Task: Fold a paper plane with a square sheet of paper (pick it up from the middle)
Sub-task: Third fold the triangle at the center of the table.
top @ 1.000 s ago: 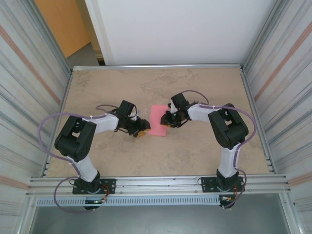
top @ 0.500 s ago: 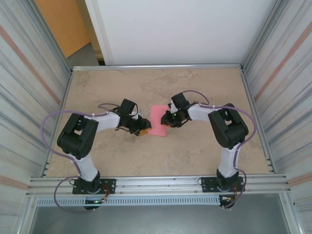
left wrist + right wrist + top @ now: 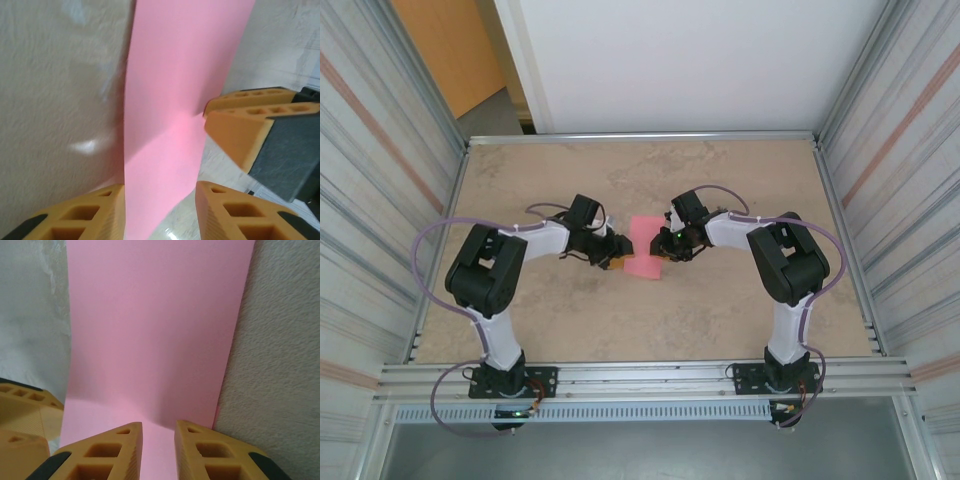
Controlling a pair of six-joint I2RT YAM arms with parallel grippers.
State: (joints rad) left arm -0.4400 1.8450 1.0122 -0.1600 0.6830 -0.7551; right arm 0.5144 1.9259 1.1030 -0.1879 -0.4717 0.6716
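Note:
The square sheet of paper (image 3: pixel 643 250) lies folded into a pink rectangle at the middle of the table. My left gripper (image 3: pixel 618 258) is low at its left edge. In the left wrist view the paper (image 3: pixel 175 100) runs between the spread orange fingers of that gripper (image 3: pixel 160 186), with bare table beside the right finger; it is open. My right gripper (image 3: pixel 663 246) sits at the paper's right edge. In the right wrist view its fingers (image 3: pixel 158 424) stand a narrow gap apart over the paper (image 3: pixel 150 325), which bends up just ahead of them.
The beige table (image 3: pixel 720 180) is fenced by metal walls on the left and right and by a rail at the near edge. The right gripper's orange finger (image 3: pixel 240 135) shows in the left wrist view, close to the paper's far side.
My left gripper has slid right, up to the paper's left edge, and its jaws have narrowed a little. The right gripper and the paper have stayed put.

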